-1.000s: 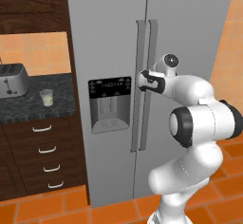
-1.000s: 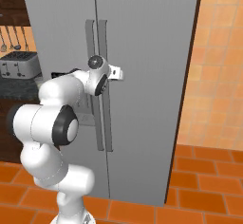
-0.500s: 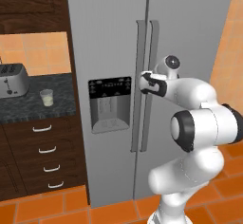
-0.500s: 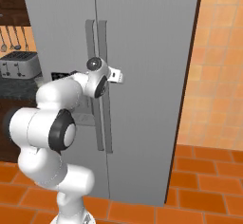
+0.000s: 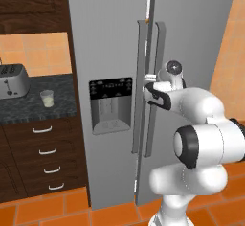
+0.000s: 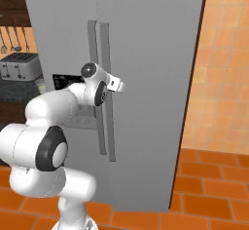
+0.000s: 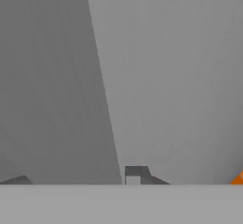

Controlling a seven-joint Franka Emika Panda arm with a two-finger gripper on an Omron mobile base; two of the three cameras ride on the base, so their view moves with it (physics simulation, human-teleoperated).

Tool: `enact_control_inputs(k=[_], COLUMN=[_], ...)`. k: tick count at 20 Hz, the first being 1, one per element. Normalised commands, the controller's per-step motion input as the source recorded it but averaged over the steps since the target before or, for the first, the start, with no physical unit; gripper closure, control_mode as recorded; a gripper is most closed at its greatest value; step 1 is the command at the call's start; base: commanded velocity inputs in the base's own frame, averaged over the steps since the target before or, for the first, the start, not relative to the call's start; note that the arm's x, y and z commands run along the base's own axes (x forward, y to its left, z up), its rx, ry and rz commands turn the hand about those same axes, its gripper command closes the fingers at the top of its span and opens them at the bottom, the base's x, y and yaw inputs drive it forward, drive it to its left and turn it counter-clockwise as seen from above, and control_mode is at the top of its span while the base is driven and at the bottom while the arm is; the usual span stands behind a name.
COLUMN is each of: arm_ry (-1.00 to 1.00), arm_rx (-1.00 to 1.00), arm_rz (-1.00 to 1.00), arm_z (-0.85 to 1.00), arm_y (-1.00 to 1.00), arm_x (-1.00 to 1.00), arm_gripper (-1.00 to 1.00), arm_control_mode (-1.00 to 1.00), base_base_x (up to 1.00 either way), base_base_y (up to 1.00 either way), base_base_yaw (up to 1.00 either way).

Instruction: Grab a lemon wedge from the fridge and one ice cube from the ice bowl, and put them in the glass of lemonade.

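The tall grey fridge [image 5: 110,38] [image 6: 146,39] stands right in front of me. My gripper [image 5: 149,83] [image 6: 106,88] is shut on the right door's long vertical handle [image 5: 154,124] [image 6: 109,136], about halfway up. That door stands slightly ajar, with a thin gap along its inner edge at the top. In the hand view the gripper [image 7: 78,178] faces the plain grey door. The glass of lemonade [image 5: 47,98] sits on the dark counter to the left. The lemon wedge is hidden inside the fridge. The ice bowl and ice cube are out of view.
A silver toaster [image 5: 12,80] [image 6: 19,66] stands on the dark counter [image 5: 28,110] left of the fridge, above brown drawers [image 5: 45,148]. The black dispenser panel [image 5: 111,103] is in the left door. Orange floor tiles and an orange wall [image 6: 219,78] lie to the right.
The right fridge door has swung out a little with my gripper on its handle, and a thin gap now shows at its top. The hand has drawn back slightly.
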Motion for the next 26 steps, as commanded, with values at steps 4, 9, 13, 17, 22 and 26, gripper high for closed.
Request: enact_control_inputs(k=[4, 9, 13, 17, 22, 26], arm_ry=[0.0, 0.0, 0.0, 0.0, 0.0, 0.0], arm_rx=[0.07, 0.1, 0.13, 0.13, 0.11, 0.09], arm_rz=[-0.17, -0.16, -0.16, -0.17, -0.17, -0.16], arm_z=[0.01, 0.02, 0.11, 0.04, 0.02, 0.01], arm_y=[-0.82, -0.95, -0.99, -1.0, -1.0, -0.89], arm_x=[-0.46, -0.62, -0.68, -0.75, -0.71, -0.64], arm_gripper=[1.0, 1.0, 1.0, 1.0, 1.0, 1.0], arm_control_mode=[-1.0, -1.0, -1.0, -1.0, -1.0, -1.0], base_base_x=[0.0, 0.0, 0.0, 0.0, 0.0, 0.0], base_base_y=[0.0, 0.0, 0.0, 0.0, 0.0, 0.0], base_base_yaw=[0.0, 0.0, 0.0, 0.0, 0.0, 0.0])
